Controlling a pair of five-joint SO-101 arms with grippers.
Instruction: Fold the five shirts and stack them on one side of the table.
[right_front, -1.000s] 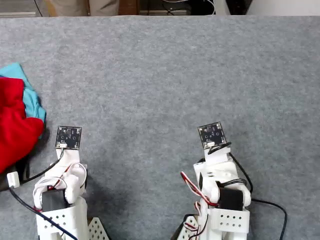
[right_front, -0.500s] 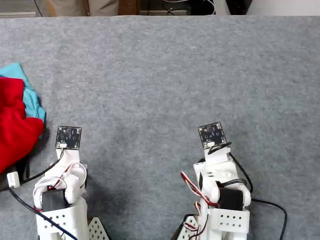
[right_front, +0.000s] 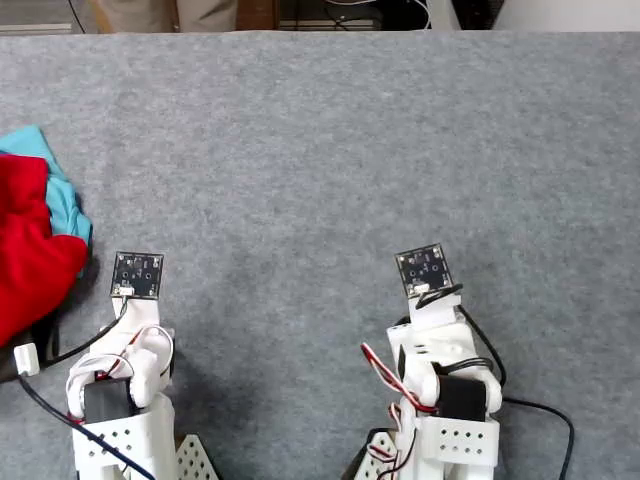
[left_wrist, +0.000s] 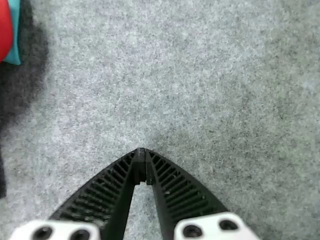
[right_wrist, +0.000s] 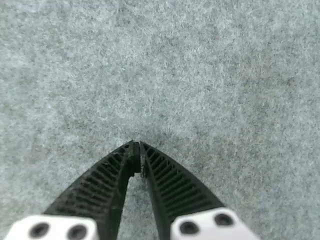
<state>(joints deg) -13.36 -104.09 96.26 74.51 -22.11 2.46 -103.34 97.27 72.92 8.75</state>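
Observation:
A red shirt lies bunched at the table's left edge on top of a teal shirt. A corner of the red and teal cloth shows in the left wrist view. My left gripper is shut with nothing in it, tips just over the grey felt, a short way right of the pile. My right gripper is shut and empty too, over bare felt. Both arms sit folded back at the near edge, the left arm and the right arm.
Grey felt covers the whole table. Cables trail from the arm bases at the near edge. A person's legs stand beyond the far edge, touching nothing.

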